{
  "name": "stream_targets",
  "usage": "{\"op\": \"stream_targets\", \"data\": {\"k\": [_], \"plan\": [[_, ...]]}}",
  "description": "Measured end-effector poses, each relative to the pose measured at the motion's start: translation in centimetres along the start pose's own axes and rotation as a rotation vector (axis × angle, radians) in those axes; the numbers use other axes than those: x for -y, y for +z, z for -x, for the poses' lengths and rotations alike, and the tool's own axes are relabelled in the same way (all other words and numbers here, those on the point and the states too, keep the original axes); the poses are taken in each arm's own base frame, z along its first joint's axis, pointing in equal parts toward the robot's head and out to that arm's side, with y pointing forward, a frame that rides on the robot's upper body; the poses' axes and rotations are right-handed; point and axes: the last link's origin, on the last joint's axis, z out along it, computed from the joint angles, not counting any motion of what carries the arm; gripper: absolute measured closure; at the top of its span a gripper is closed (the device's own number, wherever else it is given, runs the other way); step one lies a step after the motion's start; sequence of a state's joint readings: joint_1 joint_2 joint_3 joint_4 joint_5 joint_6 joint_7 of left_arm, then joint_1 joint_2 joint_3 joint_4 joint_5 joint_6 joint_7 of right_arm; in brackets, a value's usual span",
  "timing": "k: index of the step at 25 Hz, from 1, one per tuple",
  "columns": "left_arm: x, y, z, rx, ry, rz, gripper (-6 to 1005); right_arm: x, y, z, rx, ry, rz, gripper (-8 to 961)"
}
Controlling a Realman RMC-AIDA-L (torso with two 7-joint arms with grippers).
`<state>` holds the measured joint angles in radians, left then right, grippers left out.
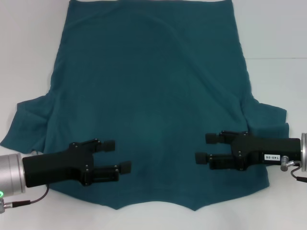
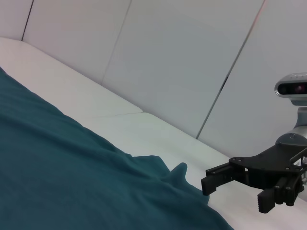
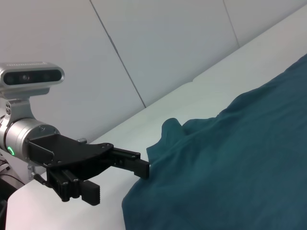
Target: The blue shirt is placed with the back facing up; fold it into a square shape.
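Note:
The blue shirt [image 1: 153, 96] lies spread flat on the white table, hem at the far side, sleeves out to the left and right, neck edge nearest me. My left gripper [image 1: 117, 155] hovers open over the near left part of the shirt, fingers pointing right. Over the near right part, by the right sleeve, my right gripper [image 1: 205, 148] is open too, fingers pointing left. Neither holds cloth. The left wrist view shows the shirt [image 2: 72, 167] and the right gripper [image 2: 236, 194] beyond it. In the right wrist view the left gripper [image 3: 116, 183] sits at the shirt's [image 3: 230, 163] edge.
The white table [image 1: 278, 38] shows bare on both sides of the shirt and along the near edge. The left sleeve [image 1: 26, 124] is rumpled and partly folded. Pale wall panels [image 2: 192, 57] stand behind the table.

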<state>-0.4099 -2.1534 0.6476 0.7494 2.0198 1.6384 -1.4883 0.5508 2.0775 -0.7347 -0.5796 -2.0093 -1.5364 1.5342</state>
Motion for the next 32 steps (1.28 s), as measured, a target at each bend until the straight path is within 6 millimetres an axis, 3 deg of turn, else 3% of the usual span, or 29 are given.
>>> {"op": "stream_targets", "data": {"k": [17, 30, 32], "plan": [[0.4, -0.3, 0.1, -0.014, -0.035, -0.038, 79, 0.0, 0.3, 0.1, 0.012, 0.001, -0.002, 29], [5.1, -2.1, -0.6, -0.118, -0.209, -0.365, 80, -0.1, 0.8, 0.6, 0.036, 0.008, 0.01, 29], [6.6, -3.0, -0.8, -0.158, -0.268, -0.469, 80, -0.1, 0.8, 0.7, 0.044, 0.01, 0.011, 29]]}}
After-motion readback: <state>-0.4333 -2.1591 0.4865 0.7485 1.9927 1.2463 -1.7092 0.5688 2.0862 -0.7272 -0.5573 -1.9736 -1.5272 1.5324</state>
